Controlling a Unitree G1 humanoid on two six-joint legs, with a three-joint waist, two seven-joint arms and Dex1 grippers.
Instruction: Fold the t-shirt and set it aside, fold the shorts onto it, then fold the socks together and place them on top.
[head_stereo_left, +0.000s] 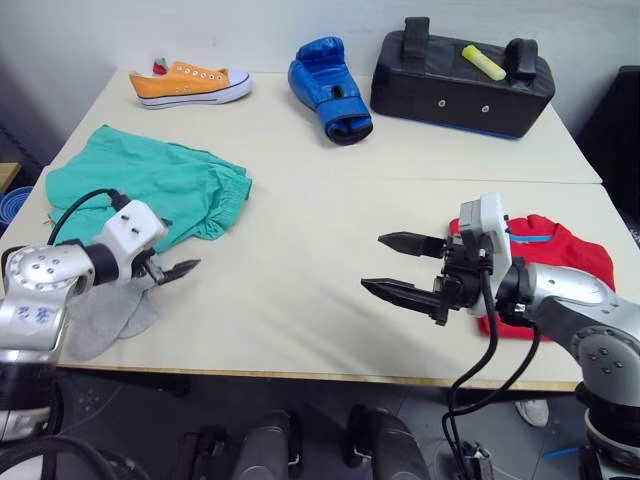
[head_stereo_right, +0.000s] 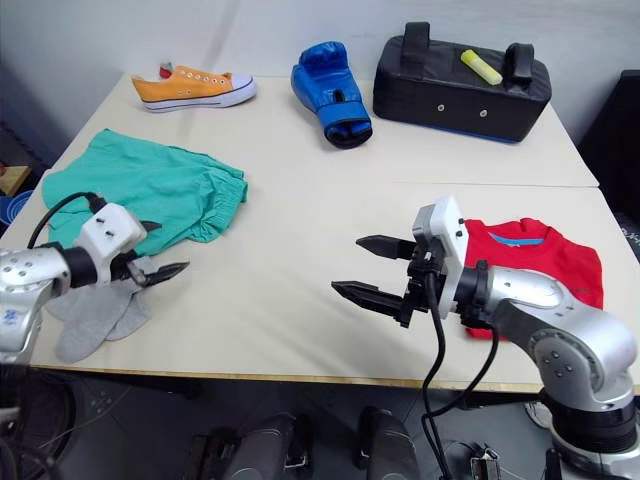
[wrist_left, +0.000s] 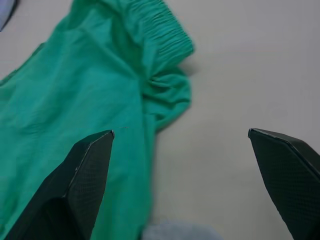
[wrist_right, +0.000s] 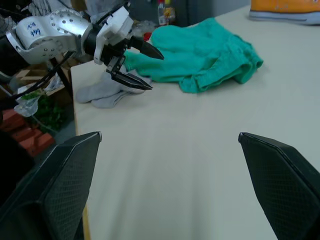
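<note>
One red t-shirt lay folded at the table's right front, partly behind the right gripper, whose two fingers were spread wide over bare tabletop, holding nothing. One pair of teal shorts lay spread at the left. Two grey socks lay at the left front edge, just beside the left gripper, its fingers parted and empty. Farther back lay one orange sneaker, one blue boxing glove and one black pad.
</note>
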